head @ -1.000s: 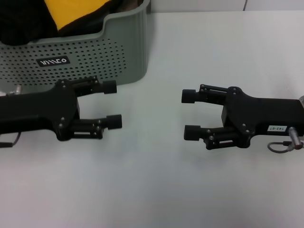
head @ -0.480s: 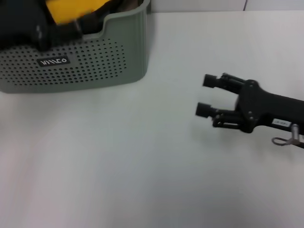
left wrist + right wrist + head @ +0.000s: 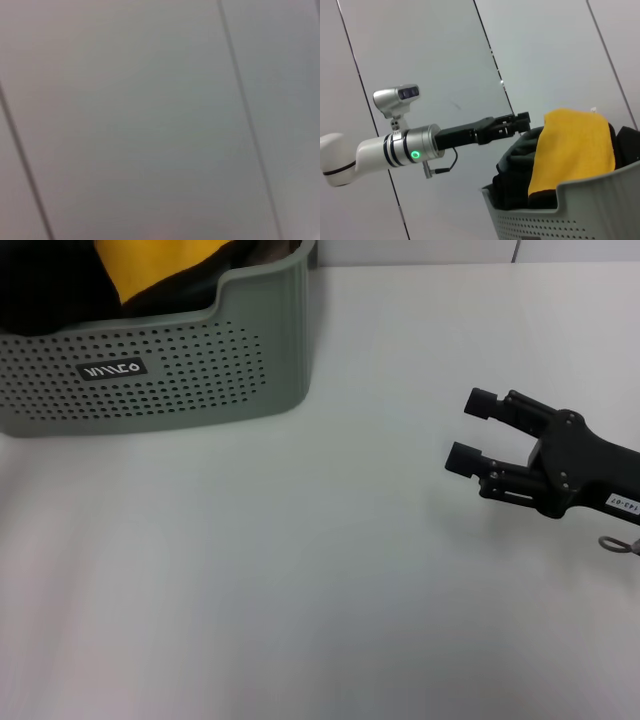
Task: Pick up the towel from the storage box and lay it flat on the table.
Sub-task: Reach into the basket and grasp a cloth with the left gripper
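L gripper [image 3: 522, 121] is gone from head view since 1 s ago, now raised beside towel [image 3: 572, 150], fingers open. R gripper [image 3: 478, 430] is pulled back over table [image 3: 300, 570], fingers spread, empty. Towel is heaped in storage box [image 3: 180, 380]; yellow fold should be pinched at top.

Black right hand [image 3: 478, 432] with square pads, white label, silver-white left arm [image 3: 395, 147], green ring light

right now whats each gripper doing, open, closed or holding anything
Left gripper: raised beside the towel in the storage box; open.
Right gripper: open, holding nothing, over the table.
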`<control>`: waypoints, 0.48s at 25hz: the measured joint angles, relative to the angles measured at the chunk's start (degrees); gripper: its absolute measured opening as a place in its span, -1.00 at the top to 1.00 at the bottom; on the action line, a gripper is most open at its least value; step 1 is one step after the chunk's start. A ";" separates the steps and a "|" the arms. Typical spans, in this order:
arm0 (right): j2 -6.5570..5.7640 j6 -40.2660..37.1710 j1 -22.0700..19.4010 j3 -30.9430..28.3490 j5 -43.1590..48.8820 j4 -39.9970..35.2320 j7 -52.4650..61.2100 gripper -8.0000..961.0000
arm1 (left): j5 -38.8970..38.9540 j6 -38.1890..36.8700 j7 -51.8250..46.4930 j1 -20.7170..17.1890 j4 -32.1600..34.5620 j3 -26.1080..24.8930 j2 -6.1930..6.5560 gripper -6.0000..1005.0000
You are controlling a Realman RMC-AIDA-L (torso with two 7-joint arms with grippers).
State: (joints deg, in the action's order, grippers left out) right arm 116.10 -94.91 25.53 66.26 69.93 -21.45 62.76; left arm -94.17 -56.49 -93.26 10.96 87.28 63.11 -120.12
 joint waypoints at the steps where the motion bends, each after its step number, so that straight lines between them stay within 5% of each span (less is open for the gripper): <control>1: 0.00 -0.01 0.00 0.00 -0.13 0.00 0.00 -0.81 | -0.42 0.23 -1.03 0.27 0.17 -0.27 0.06 -0.44; 12: 0.03 0.52 0.96 0.05 -0.32 0.00 -0.10 -0.81 | -14.74 2.27 -15.10 2.96 1.55 -2.90 0.19 -0.39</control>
State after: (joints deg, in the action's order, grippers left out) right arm 116.13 -94.38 26.49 66.32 69.61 -21.44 62.67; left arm -108.91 -54.22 -108.36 13.92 88.83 60.20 -119.94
